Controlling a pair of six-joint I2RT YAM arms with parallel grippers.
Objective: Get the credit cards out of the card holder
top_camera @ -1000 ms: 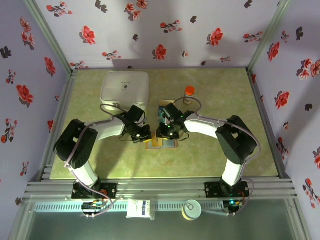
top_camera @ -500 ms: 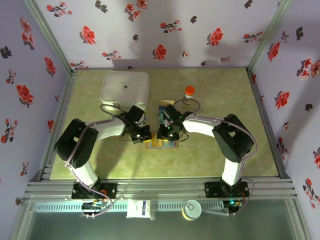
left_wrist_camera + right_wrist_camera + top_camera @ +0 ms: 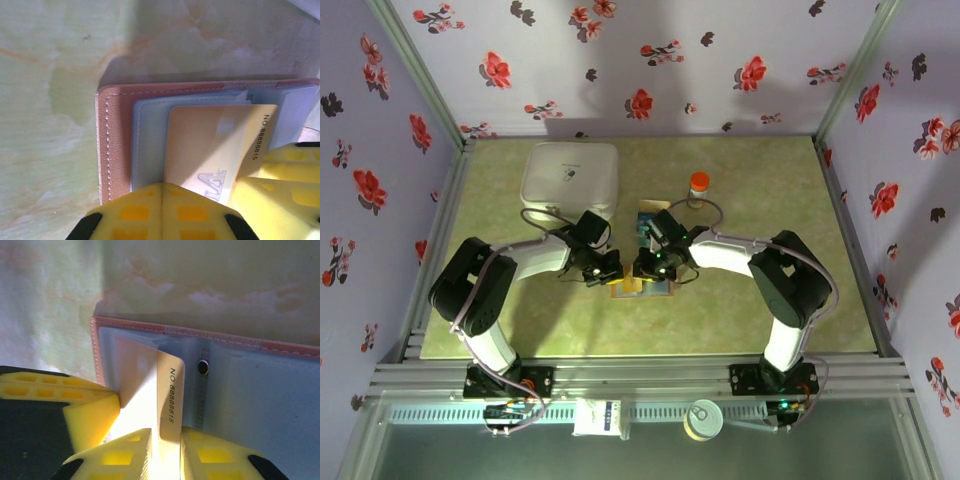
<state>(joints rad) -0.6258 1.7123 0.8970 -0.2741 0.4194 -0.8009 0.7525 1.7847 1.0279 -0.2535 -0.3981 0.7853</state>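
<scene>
The card holder (image 3: 645, 289) lies open on the table between both grippers, tan leather (image 3: 115, 140) with pale blue pockets (image 3: 260, 405). One pale gold credit card (image 3: 210, 145) with a printed number sticks partway out of a pocket. My right gripper (image 3: 165, 440) is closing on that card's (image 3: 170, 380) free edge, which is lifted and tilted. My left gripper (image 3: 162, 187) is shut, its tips pressing down on the pocket beside the card. In the top view, the left gripper (image 3: 612, 272) and right gripper (image 3: 642, 270) nearly touch over the holder.
A big white square box (image 3: 570, 178) stands at the back left. A small orange-capped bottle (image 3: 698, 187) stands behind the right arm. A small teal and yellow thing (image 3: 645, 220) lies just behind the grippers. Floral walls enclose the green table (image 3: 770, 180).
The right arm has shifted slightly at the elbow. Both grippers stay at the card holder and the left arm has not moved.
</scene>
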